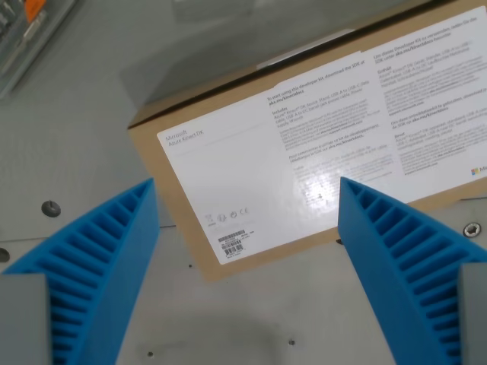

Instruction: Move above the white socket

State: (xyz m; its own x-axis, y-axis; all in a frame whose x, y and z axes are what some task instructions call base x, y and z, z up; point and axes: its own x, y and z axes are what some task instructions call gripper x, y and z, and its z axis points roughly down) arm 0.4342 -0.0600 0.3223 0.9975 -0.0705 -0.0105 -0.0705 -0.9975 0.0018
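We see our jaws spread wide apart, gripping nothing, above the grey worktop (68, 152), where a cardboard box (304, 137) with a white printed label lies.

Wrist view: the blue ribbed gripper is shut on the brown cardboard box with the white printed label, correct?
Not quite. The wrist view shows the blue ribbed gripper open, its fingers wide apart, holding nothing; the brown cardboard box with the white printed label lies beyond it.

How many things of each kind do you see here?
Cardboard box: 1
Blue fingers of the gripper: 2
Screws in the table: 2
Tray in the top corner: 1
White socket: 0 in view
Total: 6
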